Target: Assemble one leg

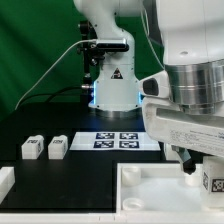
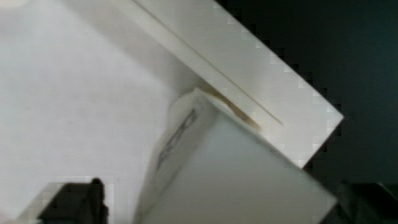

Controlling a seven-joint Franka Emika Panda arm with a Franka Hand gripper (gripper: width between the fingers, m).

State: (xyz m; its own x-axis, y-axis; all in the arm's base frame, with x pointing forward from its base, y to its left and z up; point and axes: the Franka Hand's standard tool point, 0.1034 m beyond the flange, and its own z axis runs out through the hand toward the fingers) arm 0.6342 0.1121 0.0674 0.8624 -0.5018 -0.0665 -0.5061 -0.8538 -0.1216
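The leg (image 1: 213, 181) hangs low at the exterior view's right, a small white block with its marker tag showing, held just over the far right part of the big white tray (image 1: 140, 190), near what looks like a corner socket. The wrist view agrees: the leg (image 2: 222, 160) fills the middle, tilted against the tray's rim (image 2: 231, 70), probably so its end can find the socket. The gripper (image 1: 205, 165) appears closed around the leg, though its fingers are largely hidden by the wrist housing, so I can't swear to the grip. Two more legs (image 1: 32, 148) (image 1: 57, 147) sit side by side on the black table (image 1: 70, 175) at the exterior view's left, close together, waiting. Between them and the arm's base lies the marker board (image 1: 120, 139), flat and out of the way.
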